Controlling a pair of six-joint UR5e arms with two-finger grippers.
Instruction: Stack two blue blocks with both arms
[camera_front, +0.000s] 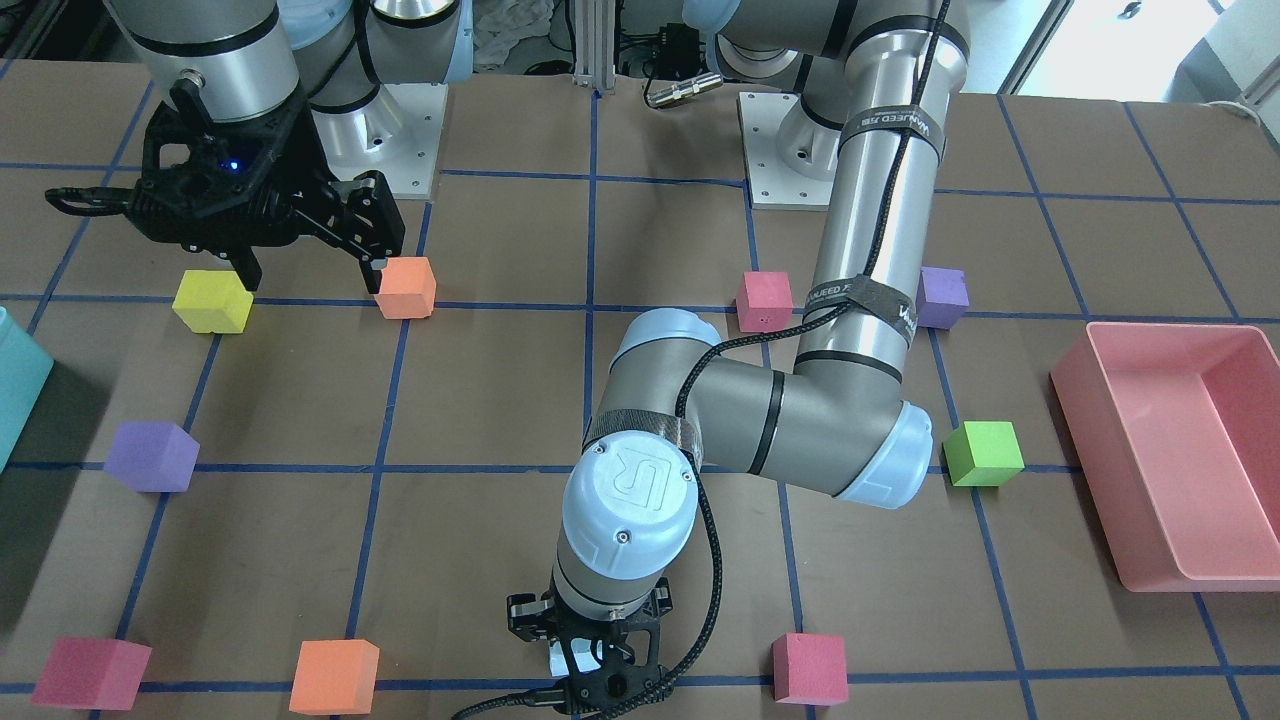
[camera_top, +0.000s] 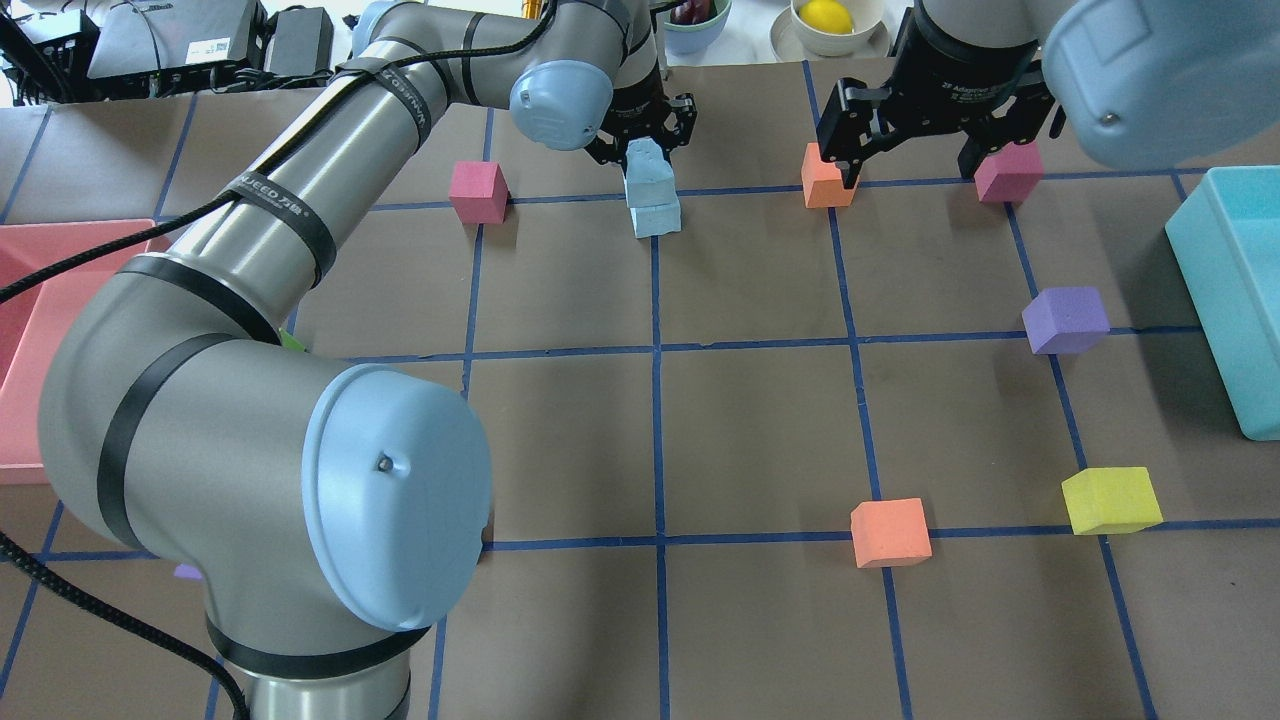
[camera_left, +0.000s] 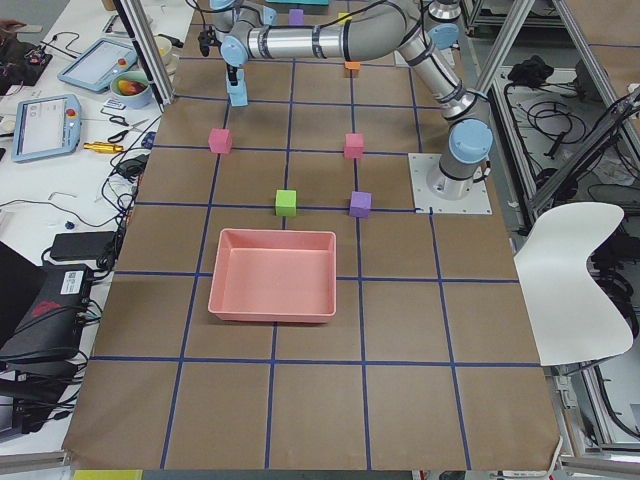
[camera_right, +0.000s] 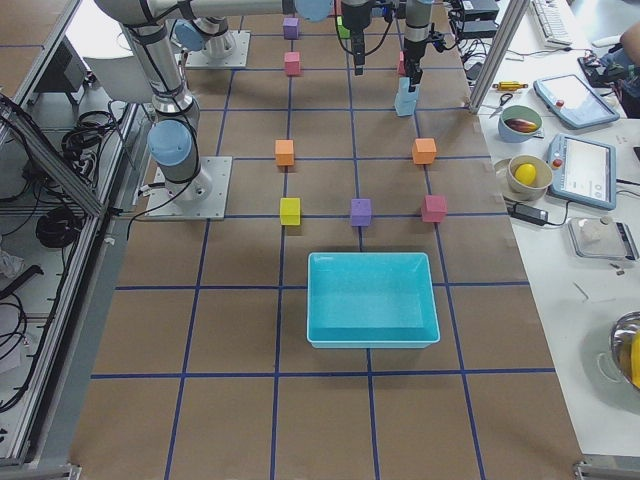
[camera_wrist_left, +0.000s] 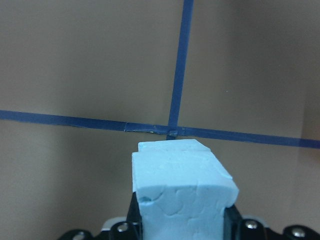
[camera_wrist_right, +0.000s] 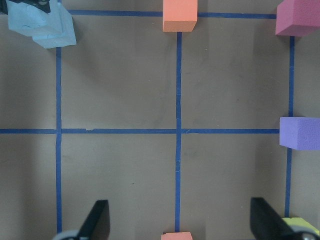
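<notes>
Two pale blue blocks stand stacked at the table's far middle. The upper blue block (camera_top: 645, 168) sits slightly turned on the lower blue block (camera_top: 658, 217). My left gripper (camera_top: 642, 150) is shut on the upper block, which fills the lower middle of the left wrist view (camera_wrist_left: 182, 190) and hides the lower one there. The stack also shows in the right wrist view (camera_wrist_right: 42, 22) at the top left. My right gripper (camera_top: 912, 172) hangs open and empty above the table, its fingers (camera_wrist_right: 97, 222) wide apart, to the stack's right.
An orange cube (camera_top: 826, 185) and a pink cube (camera_top: 1008, 172) lie ahead of the right gripper's fingers. A pink cube (camera_top: 478, 192), purple cube (camera_top: 1066, 320), yellow cube (camera_top: 1110, 500) and orange cube (camera_top: 890, 532) lie around. The teal bin (camera_top: 1240, 300) is right, the pink bin (camera_top: 20, 300) left.
</notes>
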